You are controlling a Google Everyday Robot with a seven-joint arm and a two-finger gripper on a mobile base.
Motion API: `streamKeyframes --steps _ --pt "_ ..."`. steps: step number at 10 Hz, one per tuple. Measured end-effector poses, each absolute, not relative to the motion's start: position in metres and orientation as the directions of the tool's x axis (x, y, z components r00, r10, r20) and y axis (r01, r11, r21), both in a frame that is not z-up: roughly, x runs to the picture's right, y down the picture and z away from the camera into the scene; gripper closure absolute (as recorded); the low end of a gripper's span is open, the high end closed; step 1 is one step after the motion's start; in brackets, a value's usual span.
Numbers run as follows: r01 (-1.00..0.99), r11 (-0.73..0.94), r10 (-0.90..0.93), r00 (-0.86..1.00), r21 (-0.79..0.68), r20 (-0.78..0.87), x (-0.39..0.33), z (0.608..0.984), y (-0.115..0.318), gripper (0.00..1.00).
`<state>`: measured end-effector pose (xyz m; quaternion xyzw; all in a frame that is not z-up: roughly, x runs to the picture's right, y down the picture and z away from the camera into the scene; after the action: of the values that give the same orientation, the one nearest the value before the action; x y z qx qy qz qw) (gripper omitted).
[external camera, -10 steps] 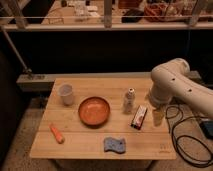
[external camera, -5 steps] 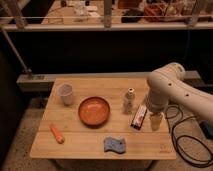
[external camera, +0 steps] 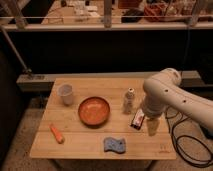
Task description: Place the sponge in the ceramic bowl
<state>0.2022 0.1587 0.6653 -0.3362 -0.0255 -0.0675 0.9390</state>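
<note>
The sponge [external camera: 114, 145], small, flat and blue-grey with wavy edges, lies near the front edge of the wooden table [external camera: 75, 145]. The ceramic bowl [external camera: 94, 110], round and orange-brown, sits in the table's middle, up and left of the sponge, with nothing in it. My white arm reaches in from the right. My gripper [external camera: 152, 126] hangs over the table's right part, to the right of and slightly behind the sponge, apart from it. It is well to the right of the bowl.
A white cup [external camera: 65, 93] stands at the back left. An orange carrot-like stick [external camera: 56, 133] lies front left. A small pale bottle [external camera: 129, 100] and a dark packet [external camera: 138, 120] sit between the bowl and my gripper. Black cables [external camera: 186, 145] hang right of the table.
My arm has swung leftward and lower over the table's right side, bringing the gripper nearer the packet and sponge. The objects on the table have not moved.
</note>
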Motion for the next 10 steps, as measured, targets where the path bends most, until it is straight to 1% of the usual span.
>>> streamKeyframes --steps 10 --pt "0.2 0.757 -0.133 0.979 -0.622 0.154 0.179 0.662 0.195 0.2"
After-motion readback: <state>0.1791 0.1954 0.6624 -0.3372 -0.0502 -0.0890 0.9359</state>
